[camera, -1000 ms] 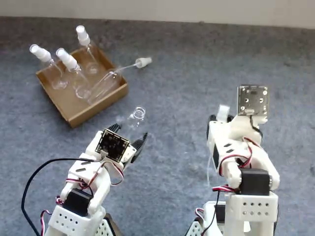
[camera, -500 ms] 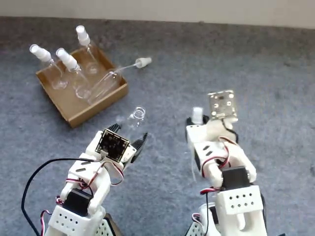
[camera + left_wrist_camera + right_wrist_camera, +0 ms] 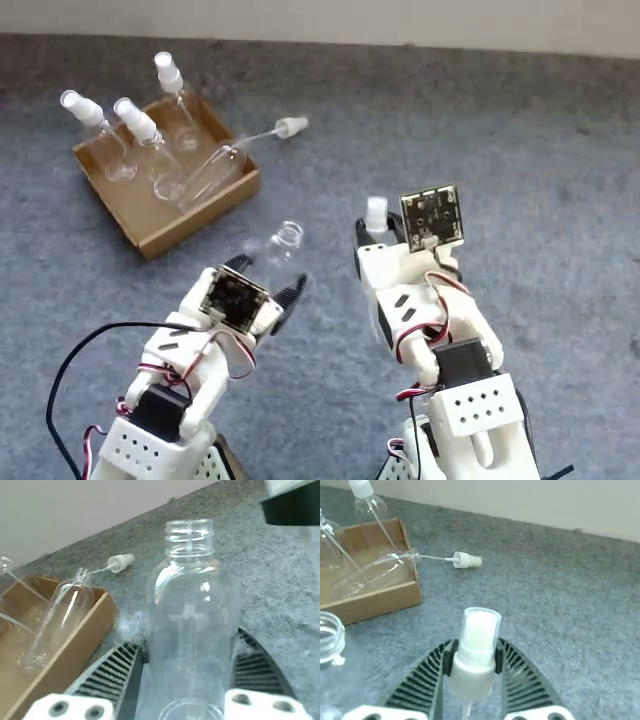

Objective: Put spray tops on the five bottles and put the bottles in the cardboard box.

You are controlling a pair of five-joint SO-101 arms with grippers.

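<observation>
Grey carpet [image 3: 540,150] lies open across the far side and the whole right. Far left, the cardboard box [image 3: 205,215] blocks the way, three capped bottles [image 3: 135,120] tall in it, a fourth bottle [image 3: 210,170] leaning over its right rim, loose spray top [image 3: 291,127] jutting out past it. Only a narrow gap separates the open bottle [image 3: 283,240] in the left gripper [image 3: 268,272] from the held spray top [image 3: 376,212] in the right gripper [image 3: 475,649].

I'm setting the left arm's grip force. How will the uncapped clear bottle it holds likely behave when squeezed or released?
The bottle looks empty and thin-walled, so it is probably light and may flex under a hard squeeze. Its smooth round wall could slip or twist in the ribbed left end effector. Taller than wide, it would likely tip or roll if released.
</observation>
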